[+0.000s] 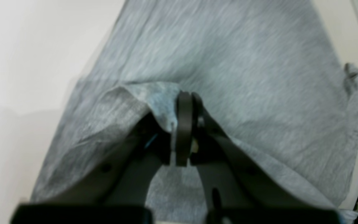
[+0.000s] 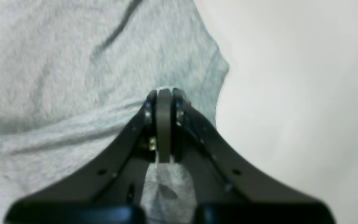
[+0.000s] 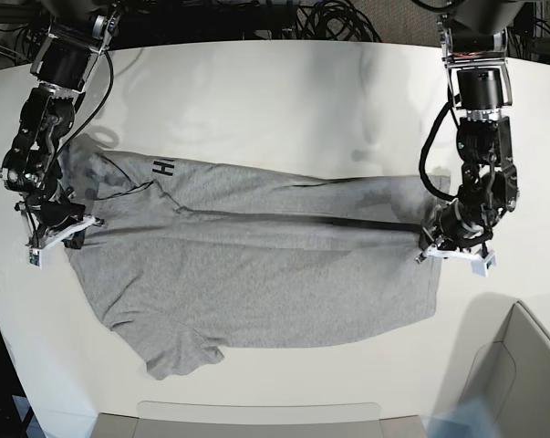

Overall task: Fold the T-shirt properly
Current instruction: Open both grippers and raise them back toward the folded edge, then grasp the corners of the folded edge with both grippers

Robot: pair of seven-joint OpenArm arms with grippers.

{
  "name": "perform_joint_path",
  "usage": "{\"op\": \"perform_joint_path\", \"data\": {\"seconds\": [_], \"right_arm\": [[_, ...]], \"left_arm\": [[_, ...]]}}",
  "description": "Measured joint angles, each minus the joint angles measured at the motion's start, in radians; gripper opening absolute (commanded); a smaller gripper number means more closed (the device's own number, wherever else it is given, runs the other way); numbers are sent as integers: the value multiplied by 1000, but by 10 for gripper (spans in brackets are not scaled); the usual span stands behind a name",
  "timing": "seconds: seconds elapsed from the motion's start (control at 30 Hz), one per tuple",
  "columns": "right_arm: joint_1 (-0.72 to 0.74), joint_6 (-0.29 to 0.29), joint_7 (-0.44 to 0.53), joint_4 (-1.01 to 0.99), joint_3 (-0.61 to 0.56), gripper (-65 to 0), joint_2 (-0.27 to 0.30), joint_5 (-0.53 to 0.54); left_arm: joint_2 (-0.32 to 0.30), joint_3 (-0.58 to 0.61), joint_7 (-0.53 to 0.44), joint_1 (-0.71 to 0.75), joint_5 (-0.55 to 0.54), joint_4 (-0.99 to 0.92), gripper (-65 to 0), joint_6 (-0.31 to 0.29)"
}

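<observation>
The heather-grey T-shirt (image 3: 256, 274) lies spread across the white table, its far long edge folded over toward the front, with black letters (image 3: 162, 167) showing near the far left. My left gripper (image 3: 436, 239) sits at the shirt's right edge, and in the left wrist view it (image 1: 185, 99) is shut on a raised fold of the T-shirt (image 1: 228, 62). At the shirt's left end, my right gripper (image 3: 69, 224) stands by a sleeve. The right wrist view shows it (image 2: 164, 93) shut on the edge of the T-shirt (image 2: 57, 77). A sleeve (image 3: 179, 351) lies at the front left.
Cables (image 3: 329, 18) run along the back of the table (image 3: 284, 100). A pale box (image 3: 521, 374) stands at the front right corner, and a grey tray edge (image 3: 256, 422) lies along the front. Bare table shows behind the shirt.
</observation>
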Motion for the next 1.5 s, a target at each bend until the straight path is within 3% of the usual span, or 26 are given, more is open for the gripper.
{"op": "perform_joint_path", "data": {"seconds": [0.37,0.57,0.73,0.97,1.03,1.1,1.17,1.27,1.37,1.5], "right_arm": [[1,-4,128,-103,-35,-646,-3,0],[1,-11,131,-83,-30,-467,-3,-2],[1,-11,129,-31,-33,-359,0,-1],[-18,-1,130,82,41,-357,-21,15],[-29,-14,87,127,106,-357,-46,3],[-50,-3,-41,199,185,-357,-66,27],[-70,3,-176,257,276,-357,-77,106],[-142,71,-318,304,431,-357,-70,249],[-236,93,-366,300,524,-357,-76,316],[-314,101,-365,296,565,-357,-108,383]], "left_arm": [[-11,48,-69,0,2,-59,-646,4],[-24,85,-78,0,6,-53,-438,5],[-24,90,-75,5,2,17,-428,6],[-26,85,-70,42,3,149,-428,13],[-34,85,-61,71,2,189,-428,18],[-42,83,-63,110,4,246,-428,16],[-52,82,-72,155,-2,290,-428,12],[-56,82,-76,224,7,326,-428,21],[-51,58,-68,268,-1,352,-428,14],[-53,11,-78,298,3,370,-428,11]]}}
